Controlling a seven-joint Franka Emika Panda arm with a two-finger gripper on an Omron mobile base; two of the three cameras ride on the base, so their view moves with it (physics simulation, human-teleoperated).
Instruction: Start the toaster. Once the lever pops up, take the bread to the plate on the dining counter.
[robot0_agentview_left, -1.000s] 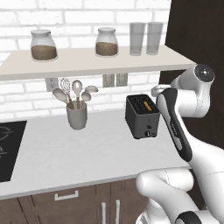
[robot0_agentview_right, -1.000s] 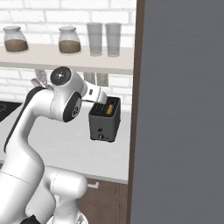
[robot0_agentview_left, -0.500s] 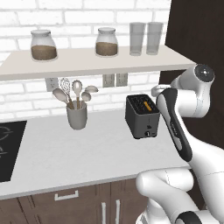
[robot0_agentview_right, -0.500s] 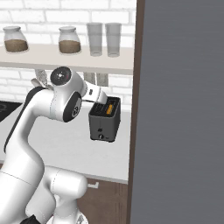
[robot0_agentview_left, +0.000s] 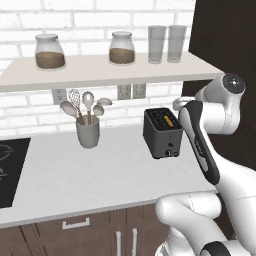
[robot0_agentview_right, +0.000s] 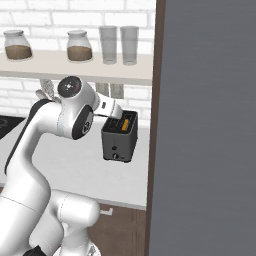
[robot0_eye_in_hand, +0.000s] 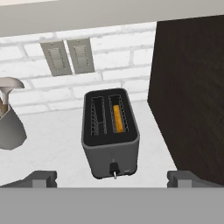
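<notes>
The dark grey toaster stands on the white kitchen worktop near the wall. The bread shows as an orange-tan strip sunk in one of its top slots. A small lever sits low on its front face. My gripper hovers above and in front of the toaster, open, with its fingertips wide apart and nothing between them. The plate and the dining counter are out of view.
A grey utensil cup stands left of the toaster. A shelf with jars and glasses hangs just overhead. A tall dark cabinet side rises close to the toaster's right. A black cooktop lies far left.
</notes>
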